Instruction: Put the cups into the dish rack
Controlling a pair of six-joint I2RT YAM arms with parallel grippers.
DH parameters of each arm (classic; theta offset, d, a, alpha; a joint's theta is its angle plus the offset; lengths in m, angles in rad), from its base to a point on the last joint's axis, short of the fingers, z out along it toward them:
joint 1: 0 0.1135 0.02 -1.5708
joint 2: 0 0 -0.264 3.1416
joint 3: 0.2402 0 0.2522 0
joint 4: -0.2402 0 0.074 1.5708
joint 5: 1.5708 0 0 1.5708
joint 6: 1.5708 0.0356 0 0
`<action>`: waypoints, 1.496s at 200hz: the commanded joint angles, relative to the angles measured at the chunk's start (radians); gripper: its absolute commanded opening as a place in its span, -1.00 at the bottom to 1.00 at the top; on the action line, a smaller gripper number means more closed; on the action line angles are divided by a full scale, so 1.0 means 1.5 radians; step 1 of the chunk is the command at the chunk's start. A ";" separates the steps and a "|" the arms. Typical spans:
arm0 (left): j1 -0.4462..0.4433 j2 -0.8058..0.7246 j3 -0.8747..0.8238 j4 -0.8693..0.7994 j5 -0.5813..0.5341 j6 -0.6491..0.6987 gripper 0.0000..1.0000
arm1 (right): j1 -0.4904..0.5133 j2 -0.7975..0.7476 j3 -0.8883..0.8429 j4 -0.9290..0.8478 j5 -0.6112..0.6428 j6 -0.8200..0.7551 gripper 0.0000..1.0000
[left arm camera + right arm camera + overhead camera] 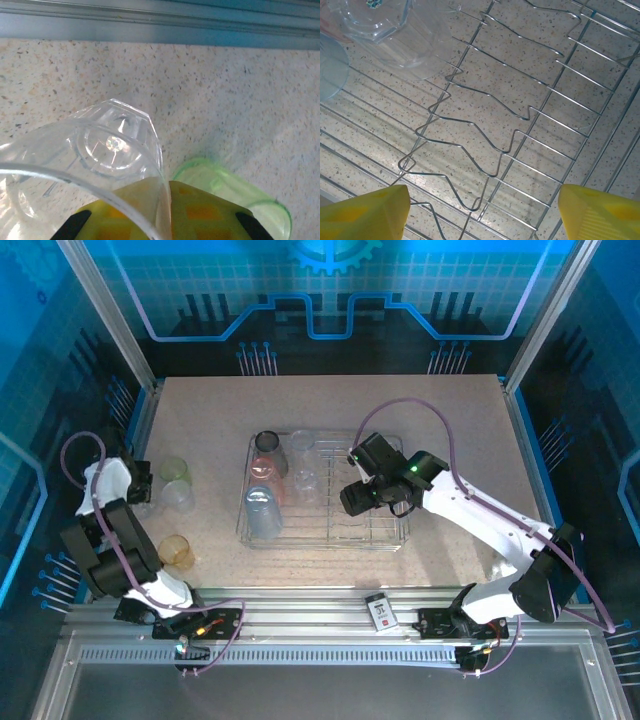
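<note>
The chrome wire dish rack (385, 537) sits mid-table and holds several cups: a smoky pink one (268, 452), a clear one (302, 445) and a light blue one (262, 510). Left of the rack stand a green cup (174, 470), a clear cup (178, 497) and an amber cup (176, 551). My left gripper (168, 187) is shut on the wall of the clear cup (107, 145), one finger inside and one outside, with the green cup (235, 192) just beside it. My right gripper (482, 215) hangs open above the rack's dividers (485, 125), holding nothing.
A small black-and-white card (380, 611) lies on the front rail. In the right wrist view a clear cup (395, 30) and a light blue cup (330, 65) stand at the upper left. An aluminium frame rail (160, 22) runs just beyond the left cups.
</note>
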 commanded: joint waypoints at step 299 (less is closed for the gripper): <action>-0.367 -0.262 0.070 0.483 0.800 0.062 -1.00 | -0.147 -0.279 -0.215 0.621 -0.265 -0.300 0.82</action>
